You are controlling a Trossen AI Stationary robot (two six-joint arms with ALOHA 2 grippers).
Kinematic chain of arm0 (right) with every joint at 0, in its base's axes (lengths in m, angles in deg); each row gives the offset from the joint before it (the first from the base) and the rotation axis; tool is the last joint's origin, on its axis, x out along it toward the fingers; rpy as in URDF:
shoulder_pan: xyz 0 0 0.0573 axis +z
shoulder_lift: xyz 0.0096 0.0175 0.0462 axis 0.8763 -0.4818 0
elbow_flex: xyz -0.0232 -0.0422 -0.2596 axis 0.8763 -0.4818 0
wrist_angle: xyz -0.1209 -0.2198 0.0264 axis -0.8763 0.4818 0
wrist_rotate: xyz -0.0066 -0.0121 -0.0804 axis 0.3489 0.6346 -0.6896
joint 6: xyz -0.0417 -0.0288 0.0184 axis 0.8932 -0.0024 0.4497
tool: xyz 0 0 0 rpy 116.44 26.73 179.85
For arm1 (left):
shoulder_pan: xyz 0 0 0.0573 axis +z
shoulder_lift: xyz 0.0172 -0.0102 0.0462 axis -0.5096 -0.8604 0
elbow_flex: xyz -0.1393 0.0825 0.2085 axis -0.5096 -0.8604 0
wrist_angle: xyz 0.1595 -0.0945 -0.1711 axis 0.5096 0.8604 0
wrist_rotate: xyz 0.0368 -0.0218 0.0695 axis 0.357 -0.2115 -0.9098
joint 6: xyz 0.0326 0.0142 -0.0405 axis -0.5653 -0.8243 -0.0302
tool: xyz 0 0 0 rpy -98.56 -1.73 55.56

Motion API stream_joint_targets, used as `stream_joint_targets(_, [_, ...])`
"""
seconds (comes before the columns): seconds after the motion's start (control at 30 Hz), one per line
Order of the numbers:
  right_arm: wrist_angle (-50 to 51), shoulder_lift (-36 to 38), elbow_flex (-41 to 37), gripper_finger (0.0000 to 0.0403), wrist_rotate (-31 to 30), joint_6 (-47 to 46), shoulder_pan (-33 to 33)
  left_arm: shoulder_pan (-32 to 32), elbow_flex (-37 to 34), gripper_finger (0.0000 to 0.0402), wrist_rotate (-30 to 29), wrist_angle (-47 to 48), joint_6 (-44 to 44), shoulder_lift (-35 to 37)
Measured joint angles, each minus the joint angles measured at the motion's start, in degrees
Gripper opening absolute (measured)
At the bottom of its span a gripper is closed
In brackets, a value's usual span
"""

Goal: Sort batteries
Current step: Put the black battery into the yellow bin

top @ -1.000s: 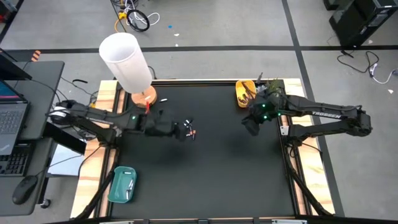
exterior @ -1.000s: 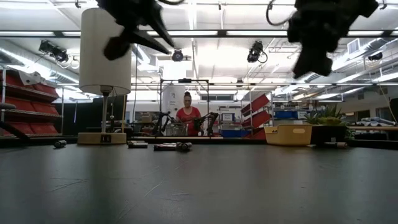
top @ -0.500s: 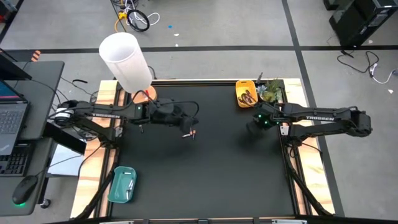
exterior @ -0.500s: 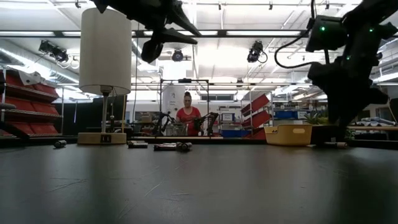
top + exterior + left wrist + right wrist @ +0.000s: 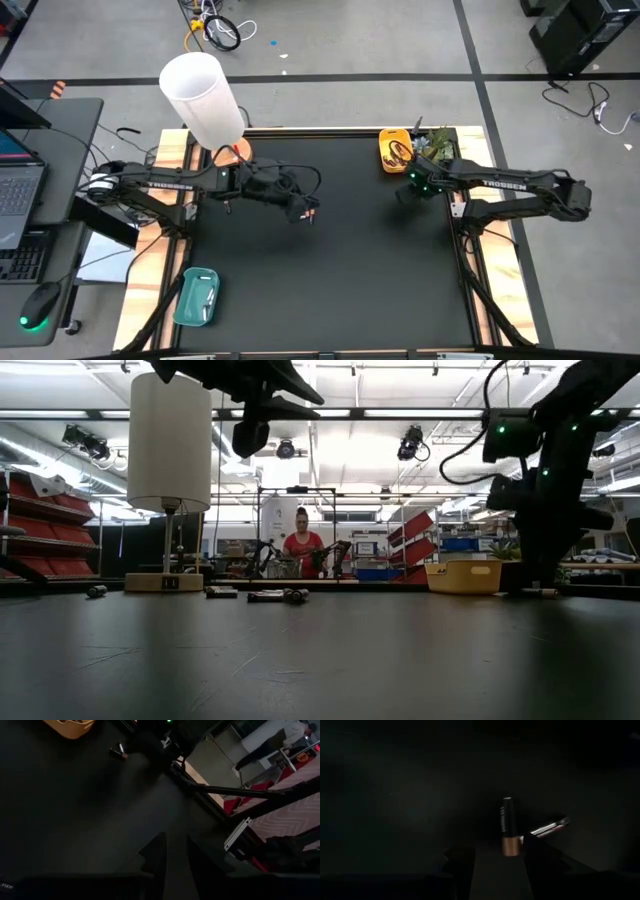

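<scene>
Right hand is low over the worktop, just beside the yellow tray. Its fingers stand well apart and hold nothing.

- Target: a dark battery with a copper end lies flat on the worktop just ahead of the gap, lengthwise in line with it.
- A second battery, silvery with a pink end, lies close beside the first, at an angle to it.

Left hand hangs clear above mid-worktop; whether it is open or carries anything I cannot tell. The teal tray sits at the near left corner.

Handling, judged:
- The cell is rigid, light and smooth.
- It is round, so it will likely roll if nudged sideways.
- Best hold is across the barrel at mid-length, pads square to the axis.
- Risk: the outer finger clips the neighbouring cell on the way down.
</scene>
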Motion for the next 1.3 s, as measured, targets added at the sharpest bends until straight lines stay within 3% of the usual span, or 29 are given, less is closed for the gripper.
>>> stream_joint_targets(0.5, [-9.0, -14.7, 0.2, 0.0152, 3.4, 9.4, -6.5, -0.1, 0.0, 0.0090, 0.0, -0.5, 1.9, 0.0])
stream_joint_targets(0.63, [-8.6, -17.3, 0.5, 0.0129, 2.5, 10.1, -5.6, -0.1, 0.0, 0.0090, 0.0, -0.5, 2.0, 0.0])
stream_joint_targets(0.87, [-8.3, -16.9, 0.3, 0.0023, 1.2, 11.9, -4.8, -0.1, 0.0, 0.0090, -0.2, -0.5, 1.7, 0.0])
stream_joint_targets(1.17, [-9.5, -15.4, 1.3, 0.0023, 4.7, 11.9, -2.8, 0.0, 0.0, 0.0090, -0.7, -0.5, 1.1, 0.0])
stream_joint_targets(1.3, [-15.6, -12.3, 3.0, 0.0003, 7.1, 8.5, -1.1, 0.0, 0.0, 0.0090, -2.1, -0.6, 0.8, -0.1])
